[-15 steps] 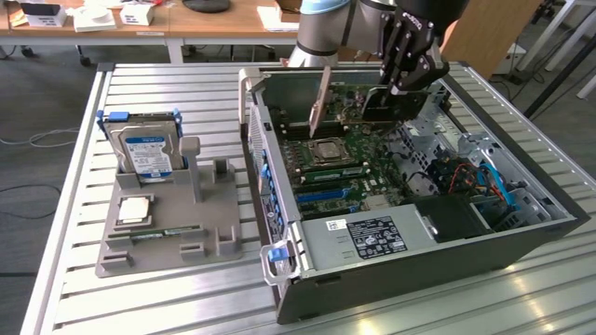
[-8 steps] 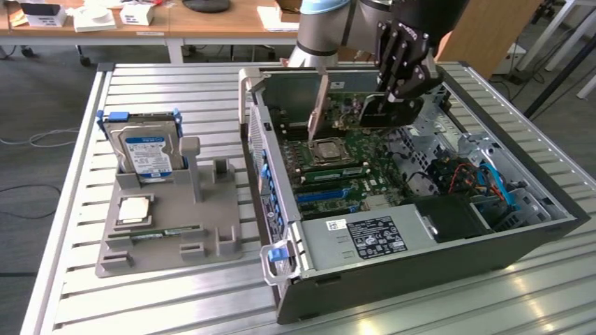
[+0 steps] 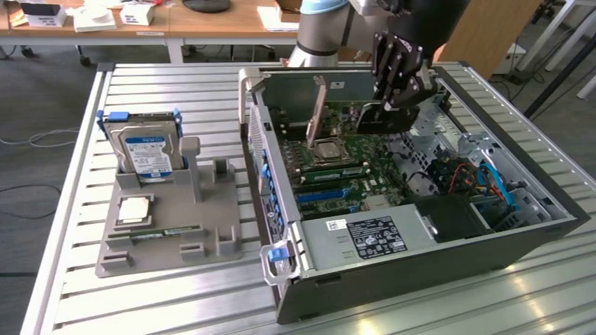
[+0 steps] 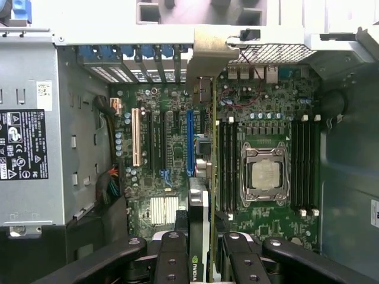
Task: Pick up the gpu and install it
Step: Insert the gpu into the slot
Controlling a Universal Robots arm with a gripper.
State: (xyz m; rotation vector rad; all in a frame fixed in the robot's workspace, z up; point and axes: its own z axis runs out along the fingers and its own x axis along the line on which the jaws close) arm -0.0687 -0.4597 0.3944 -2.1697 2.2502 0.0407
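Over the open computer case, lying on its side on the slatted table, the gripper hangs down inside the chassis, and it has the gpu. Its black fingers sit partway closed, pressed to both faces of the card, with the logo end showing between them. The card stands on edge, faces vertical, and the wrist view catches the gpu almost edge-on as a thin line. Its long axis runs level along the motherboard, from the gripper at the exterior view's right towards the case's rear wall at the exterior view's left. The pale metal bracket leads that way, and the wrist view shows the bracket right up at the rear slot openings. The card lines up parallel to the expansion slots, lying between the blue slot and the memory slots beside the processor socket. Whether its lower edge touches a slot, I can't tell. The power supply fills the near end of the case. Well apart on the table, a grey parts holder carries a hard drive standing upright.
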